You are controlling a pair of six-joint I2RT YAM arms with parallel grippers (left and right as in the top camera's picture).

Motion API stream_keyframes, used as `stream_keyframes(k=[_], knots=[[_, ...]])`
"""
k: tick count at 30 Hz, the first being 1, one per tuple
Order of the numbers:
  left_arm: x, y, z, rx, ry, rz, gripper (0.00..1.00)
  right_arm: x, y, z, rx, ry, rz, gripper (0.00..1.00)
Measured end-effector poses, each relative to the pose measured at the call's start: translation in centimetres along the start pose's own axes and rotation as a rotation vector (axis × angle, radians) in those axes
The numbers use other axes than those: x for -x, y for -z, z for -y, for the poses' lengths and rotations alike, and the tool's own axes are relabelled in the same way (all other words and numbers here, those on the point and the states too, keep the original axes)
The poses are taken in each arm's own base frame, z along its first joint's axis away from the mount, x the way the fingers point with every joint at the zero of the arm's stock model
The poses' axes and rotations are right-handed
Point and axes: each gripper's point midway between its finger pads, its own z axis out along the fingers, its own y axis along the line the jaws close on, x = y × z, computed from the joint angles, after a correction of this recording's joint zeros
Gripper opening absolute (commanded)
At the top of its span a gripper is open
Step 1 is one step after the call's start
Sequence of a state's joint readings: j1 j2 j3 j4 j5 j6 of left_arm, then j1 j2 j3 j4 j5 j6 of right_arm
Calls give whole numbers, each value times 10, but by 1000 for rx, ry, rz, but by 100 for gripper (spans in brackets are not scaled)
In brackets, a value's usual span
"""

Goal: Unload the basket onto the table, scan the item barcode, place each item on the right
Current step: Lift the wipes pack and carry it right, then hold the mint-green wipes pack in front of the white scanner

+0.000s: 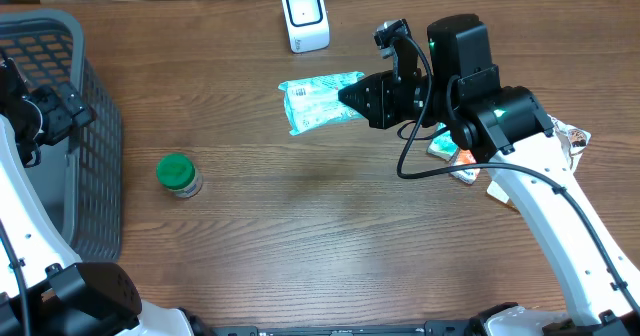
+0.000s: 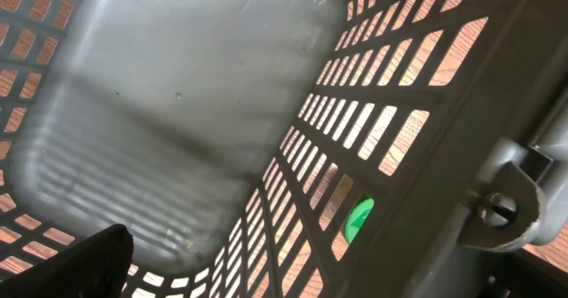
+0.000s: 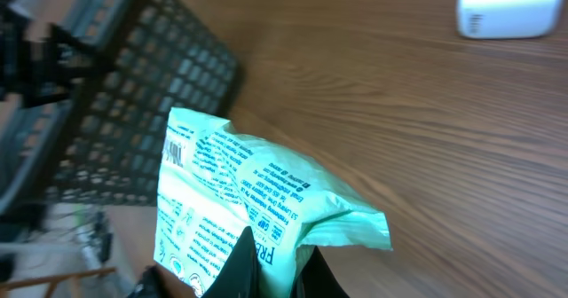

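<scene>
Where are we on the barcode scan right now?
Pickup looks done: the right gripper is shut on the teal packet, held off the table. In hand: the packet hangs short of the white scanner, a gap between them. Its barcode shows near the packet's far end in the right wrist view. Left: bringing that barcode to the scanner's face; whether a scan has registered cannot be told.
</scene>
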State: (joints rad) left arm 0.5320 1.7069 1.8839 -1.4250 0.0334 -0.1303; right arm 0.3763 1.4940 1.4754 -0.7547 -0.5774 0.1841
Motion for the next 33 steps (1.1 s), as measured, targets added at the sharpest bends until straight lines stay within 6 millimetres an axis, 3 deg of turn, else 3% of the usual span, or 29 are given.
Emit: stream_keyframes(k=[3, 9, 16, 24, 30, 33], knots=[[0, 0, 0, 0, 0, 0, 100, -1, -6, 8, -88, 15, 5, 4], [0, 0, 0, 0, 0, 0, 100, -3, -42, 37, -364, 88, 22, 4], [0, 0, 0, 0, 0, 0, 99, 40, -81, 87, -642, 311, 172, 4], [0, 0, 0, 0, 0, 0, 100, 88, -133, 118, -821, 891, 239, 4], [0, 0, 0, 0, 0, -1, 100, 136, -132, 117, -996, 1104, 487, 4], [0, 0, 0, 0, 0, -1, 100, 145, -129, 131, -1065, 1131, 527, 4]])
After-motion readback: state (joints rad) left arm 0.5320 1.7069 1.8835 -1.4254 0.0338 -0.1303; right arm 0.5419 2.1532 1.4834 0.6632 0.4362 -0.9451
